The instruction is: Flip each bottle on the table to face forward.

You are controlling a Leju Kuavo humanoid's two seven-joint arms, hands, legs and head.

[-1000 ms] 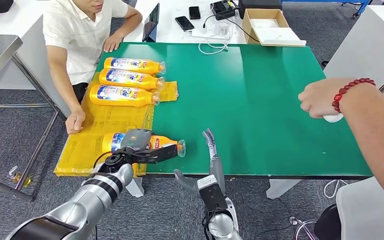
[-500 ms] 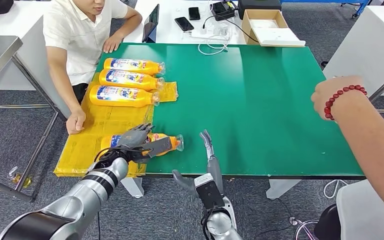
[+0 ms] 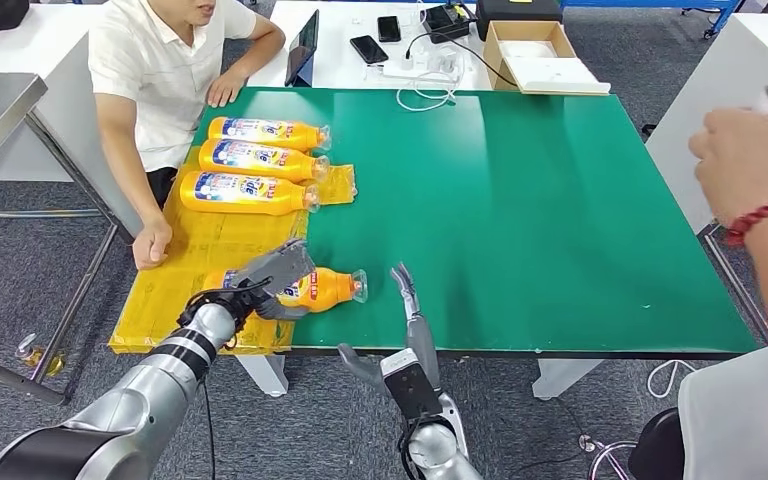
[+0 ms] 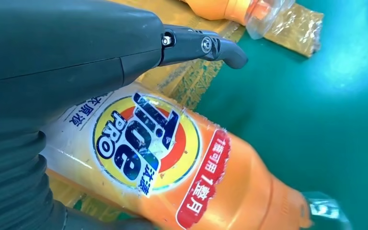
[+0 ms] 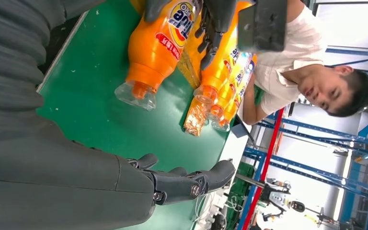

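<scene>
Orange bottle (image 3: 315, 289) under the open left robot hand (image 3: 272, 274); right robot hand (image 3: 412, 318) open, empty.

Orange bottle (image 4: 211, 182) with blue-lettered label, seemingly clear-capped, on green table (image 3: 520, 200).

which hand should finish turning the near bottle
Left. The left hand already rests on the near bottle, fingers open. The right hand is open beside the cap, touching nothing.
</scene>
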